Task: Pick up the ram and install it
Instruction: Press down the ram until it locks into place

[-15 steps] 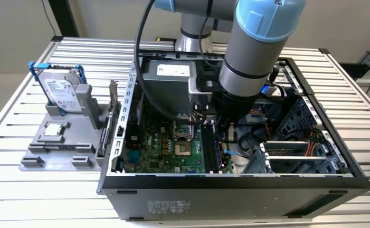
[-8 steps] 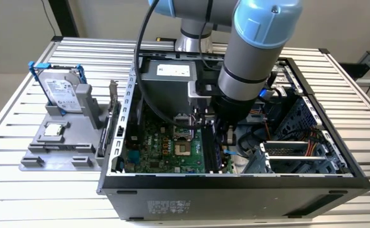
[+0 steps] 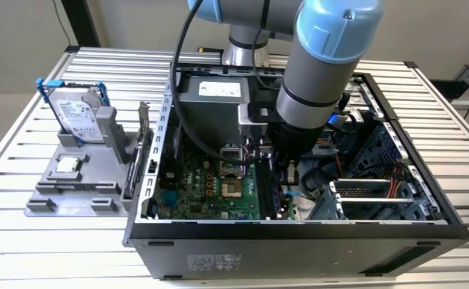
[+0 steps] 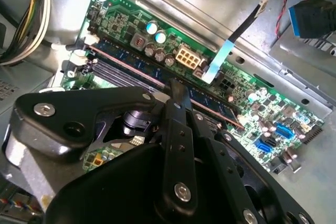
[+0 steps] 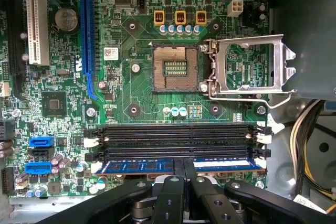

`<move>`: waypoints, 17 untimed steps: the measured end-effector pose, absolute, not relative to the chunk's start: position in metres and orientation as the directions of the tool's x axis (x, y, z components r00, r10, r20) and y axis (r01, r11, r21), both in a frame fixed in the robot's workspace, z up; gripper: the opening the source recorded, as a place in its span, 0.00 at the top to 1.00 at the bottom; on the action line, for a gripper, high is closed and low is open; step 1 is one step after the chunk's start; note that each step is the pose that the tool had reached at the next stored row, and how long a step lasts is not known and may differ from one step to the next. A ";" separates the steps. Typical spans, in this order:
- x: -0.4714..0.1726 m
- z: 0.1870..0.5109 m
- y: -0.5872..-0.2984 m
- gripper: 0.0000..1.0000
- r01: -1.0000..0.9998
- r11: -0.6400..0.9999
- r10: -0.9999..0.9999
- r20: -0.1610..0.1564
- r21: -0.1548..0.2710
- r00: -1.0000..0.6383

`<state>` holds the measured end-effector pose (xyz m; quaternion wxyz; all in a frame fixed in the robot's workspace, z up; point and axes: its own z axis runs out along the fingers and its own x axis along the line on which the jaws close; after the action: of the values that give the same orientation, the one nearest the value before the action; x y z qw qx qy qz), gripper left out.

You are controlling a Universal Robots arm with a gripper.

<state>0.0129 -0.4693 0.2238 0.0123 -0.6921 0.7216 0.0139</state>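
Hand (image 5: 184, 182) lowered inside the open computer case (image 3: 298, 232), fingers drawn close together and pinching the top edge of the ram (image 5: 157, 166) at mid-length. Ram standing on edge in the slot nearest the hand, the fourth of the memory slots (image 5: 176, 129) counted from the processor socket (image 5: 175, 68); blue label strip and a row of dark chips visible along its face in the first wrist view. Three neighbouring black slots bare, white latches at their ends. In the second wrist view, the ram (image 4: 126, 66) running as a thin dark strip across the green motherboard (image 4: 252, 103), the hand (image 4: 176, 90) clamped on it from above, a flat pale-blue cable end (image 4: 215, 64) lying just beside. Socket open, its metal retention frame (image 5: 247, 66) swung up to one side. Blue expansion slot (image 5: 86, 24) and white slot (image 5: 35, 19) well apart from the memory area. In the exterior view, the arm (image 3: 323, 66) reaching down into the case, hand (image 3: 286, 171) low over the motherboard (image 3: 210, 186). On the exterior view's left, a grey parts fixture (image 3: 82, 180) on the slatted bench (image 3: 25, 150), holding the upright hard drive (image 3: 80, 120) in its blue-tabbed bracket and the small square processor chip (image 3: 68, 165).
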 end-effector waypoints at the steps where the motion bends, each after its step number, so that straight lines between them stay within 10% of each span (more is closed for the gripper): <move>1: 0.013 0.227 -0.469 1.00 -0.999 0.042 -0.998 -0.035 0.003 -0.042; 17: 0.013 0.261 -0.470 1.00 -0.999 0.041 -0.999 -0.034 0.007 -0.041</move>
<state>0.0129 -0.4696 0.2606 0.0100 -0.6923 0.7214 0.0142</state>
